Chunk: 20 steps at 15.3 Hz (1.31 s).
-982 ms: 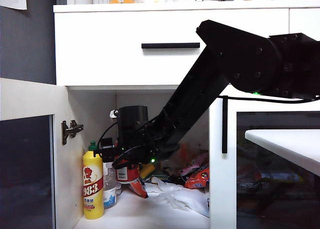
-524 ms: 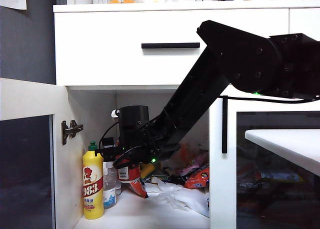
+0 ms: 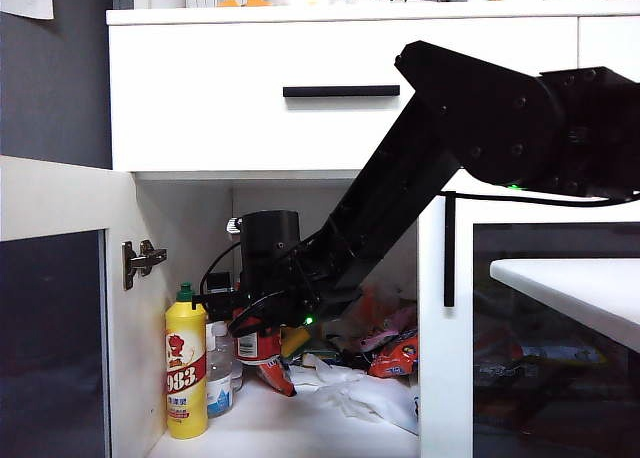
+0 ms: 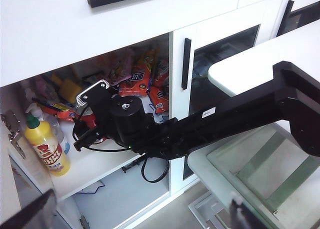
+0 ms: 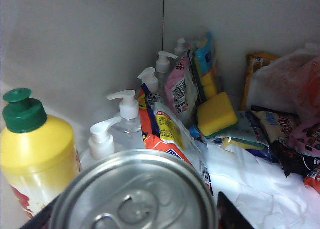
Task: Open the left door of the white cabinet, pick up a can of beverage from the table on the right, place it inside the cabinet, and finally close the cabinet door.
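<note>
Barely any shift since a second ago: right arm and its can look a touch further right, away from the cabinet's left wall, otherwise same pose. Right claw is inside the white cabinet, lower compartment, clamped on the can of beverage; the right wrist view shows the silver can top right under the camera, so the grip is on the can's sides. Can stands upright, long axis vertical, near the front left of the shelf, just right of the yellow bottle and the clear pump bottle. Can't tell from the exterior view if the base is touching the shelf or just above it. Snack packets and white crumpled wrapping lie further right and back.

Left door is swung wide open, hinge showing. Left claw is released, jaws spread, empty, well back from the cabinet out over the floor in front, looking on.

Key relation: can is directly under the right claw, shelf directly under the can, so the coming move is probably just to let go. Risk is clipping the yellow bottle on that side. Counter on the right looks bare where visible.
</note>
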Motion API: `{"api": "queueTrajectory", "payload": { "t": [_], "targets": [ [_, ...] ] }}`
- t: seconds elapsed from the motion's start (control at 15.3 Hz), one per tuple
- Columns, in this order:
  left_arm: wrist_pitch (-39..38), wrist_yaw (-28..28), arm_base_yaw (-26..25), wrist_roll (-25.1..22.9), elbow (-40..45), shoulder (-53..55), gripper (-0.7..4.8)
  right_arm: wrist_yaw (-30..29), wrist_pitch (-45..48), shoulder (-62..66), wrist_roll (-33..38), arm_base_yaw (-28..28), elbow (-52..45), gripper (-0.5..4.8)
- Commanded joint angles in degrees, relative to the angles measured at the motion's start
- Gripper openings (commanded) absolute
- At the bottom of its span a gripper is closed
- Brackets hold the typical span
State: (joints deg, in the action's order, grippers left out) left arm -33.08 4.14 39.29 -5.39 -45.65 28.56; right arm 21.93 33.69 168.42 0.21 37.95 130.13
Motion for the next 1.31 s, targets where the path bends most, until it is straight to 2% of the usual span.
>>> {"api": "queueTrajectory", "payload": {
  "t": [0.07, 0.46, 0.72, 0.79, 0.92, 1.05, 1.18, 1.31],
  "targets": [
    [0.6, 0.2, -0.2, -0.2, -0.2, -0.2, 4.79, 0.7, 3.8, -1.1, 0.2, 0.1, 0.9, 4.79],
    [0.7, 0.2, -0.2, -0.2, -0.2, -0.5, 4.79, 0.3, 4.8, -1.2, 1.6, 0.6, 1.0, 4.79],
    [2.1, 0.2, -0.2, -0.2, -0.2, -0.5, 4.79, 0.5, 1.8, -3.6, 13.5, 2.5, 1.0, 4.74],
    [2.3, 0.2, -0.2, -0.2, -0.2, -0.4, 4.79, 0.4, 0.4, -3.9, 16.8, 3.1, 1.0, 4.36],
    [2.3, 0.2, -0.2, -0.2, -0.2, -0.5, 4.79, 0.2, -0.1, -3.9, 20.7, 4.1, 1.0, 4.24],
    [2.3, 0.2, -0.2, -0.2, -0.2, -0.5, 4.79, 1.5, 0.9, -4.1, 23.3, 4.7, 1.0, 3.41],
    [2.3, 0.2, -0.2, -0.2, -0.2, -0.5, 4.79, 1.0, 0.8, -4.1, 24.1, 4.8, 1.0, 3.19],
    [2.3, 0.2, -0.2, -0.2, -0.2, -0.5, 4.79, -2.3, 0.7, -4.4, 17.5, 4.8, 1.0, 1.37]
  ]
}}
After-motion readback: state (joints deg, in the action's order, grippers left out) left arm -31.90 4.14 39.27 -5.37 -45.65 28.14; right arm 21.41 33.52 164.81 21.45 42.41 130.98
